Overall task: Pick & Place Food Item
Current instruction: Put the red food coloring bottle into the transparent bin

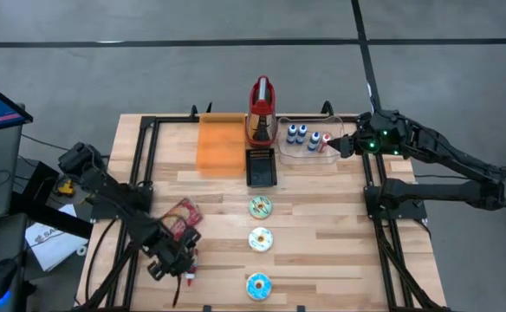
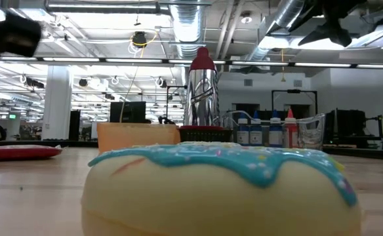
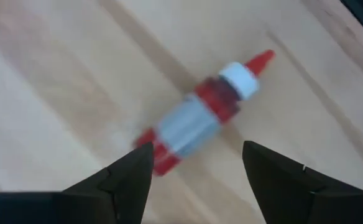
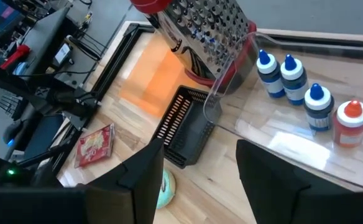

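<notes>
The food item, a flat red snack packet [image 1: 182, 217] with a pale picture, lies flat on the wooden table at the left; it also shows in the right wrist view [image 4: 96, 146] and the low view [image 2: 18, 152]. My left gripper [image 1: 179, 264] hovers just nearer the table's front edge than the packet, pointing down. Its open fingers [image 3: 197, 168] stand apart above a small red-and-white capped tube [image 3: 200, 115] that lies on its side on the table. My right gripper [image 1: 341, 147] is raised at the far right, open [image 4: 200, 180], with nothing between its fingers.
A green disc [image 1: 261, 206], a white one [image 1: 261, 239] and a blue one [image 1: 259, 285] lie in a row down the table's middle. At the back are an orange board [image 1: 222, 146], a black tray [image 1: 261, 166], a metal grater [image 1: 261, 111] and a clear tub of bottles [image 1: 309, 139].
</notes>
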You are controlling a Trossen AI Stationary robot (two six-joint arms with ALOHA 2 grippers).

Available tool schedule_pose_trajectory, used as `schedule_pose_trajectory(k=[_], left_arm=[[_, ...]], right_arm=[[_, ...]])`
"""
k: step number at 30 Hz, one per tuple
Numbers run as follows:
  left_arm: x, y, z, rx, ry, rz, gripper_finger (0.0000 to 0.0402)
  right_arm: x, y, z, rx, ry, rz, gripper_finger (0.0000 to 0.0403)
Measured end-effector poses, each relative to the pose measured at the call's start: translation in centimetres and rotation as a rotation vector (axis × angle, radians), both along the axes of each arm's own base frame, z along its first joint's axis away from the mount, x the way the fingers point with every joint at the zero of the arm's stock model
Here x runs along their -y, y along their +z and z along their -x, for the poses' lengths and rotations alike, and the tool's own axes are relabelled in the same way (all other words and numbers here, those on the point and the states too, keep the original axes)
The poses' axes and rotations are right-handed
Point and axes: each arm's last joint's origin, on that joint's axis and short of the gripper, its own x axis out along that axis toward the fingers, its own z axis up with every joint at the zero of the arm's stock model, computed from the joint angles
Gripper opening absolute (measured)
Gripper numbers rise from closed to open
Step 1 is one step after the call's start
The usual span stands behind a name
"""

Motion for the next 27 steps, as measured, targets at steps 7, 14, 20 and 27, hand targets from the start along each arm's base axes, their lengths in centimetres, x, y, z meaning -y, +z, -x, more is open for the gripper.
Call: schedule_pose_trajectory(k=[7,14,20,27], left_arm=[[1.9,-1.2,0.0,0.174,-0.086,-0.098,0.0228],[1.8,-2.6,-0.6,0.177,-0.108,-0.144,0.0234],[0.8,-2.6,0.5,0.126,-0.175,-0.211,0.0227],[-0.5,-2.3,-0.5,0.149,-0.137,-0.198,0.0226]], right_arm=[[-0.2,0.0,-0.1,-0.005,-0.002,0.011,0.0193],[-0.2,0.0,-0.1,0.002,-0.011,-0.004,0.0193],[-0.2,0.1,0.1,0.009,-0.010,-0.004,0.0193],[-0.2,0.1,0.1,0.006,-0.008,-0.003,0.0193]])
